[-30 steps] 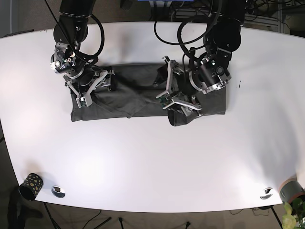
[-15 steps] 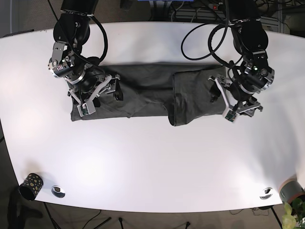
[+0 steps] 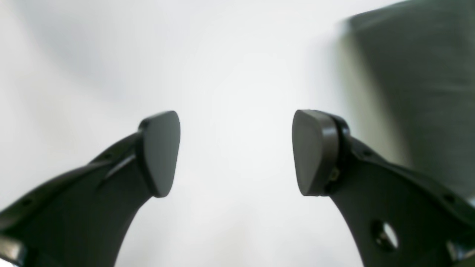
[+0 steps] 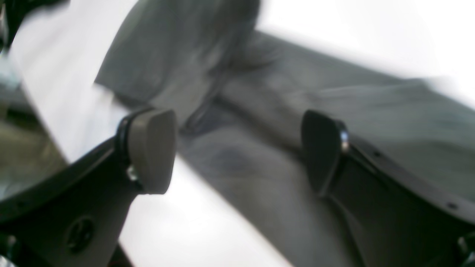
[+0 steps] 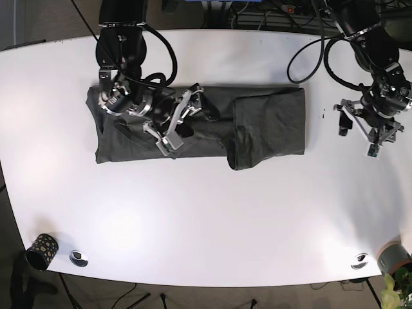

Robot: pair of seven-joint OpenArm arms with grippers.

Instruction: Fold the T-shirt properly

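2 grippers (image 5: 369, 133) (image 5: 182, 122) agape, empty, right one above T-shirt (image 5: 264, 122)

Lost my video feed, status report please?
Left pincer open, over bare table. Right pincer open above T-shirt, one end folded. Nothing blocking.

Left claw (image 5: 376, 132): jaws spread wide, nothing between the pads (image 3: 159, 152), per the left wrist view. Its arm reaches in from the far edge, wrist bent downward, on the base view's right side. Right claw (image 5: 182, 123): jaws likewise parted, pads (image 4: 152, 148) holding nothing. Its arm descends from the far edge on the base view's left, forearm angled toward centre, claw low and tilted.
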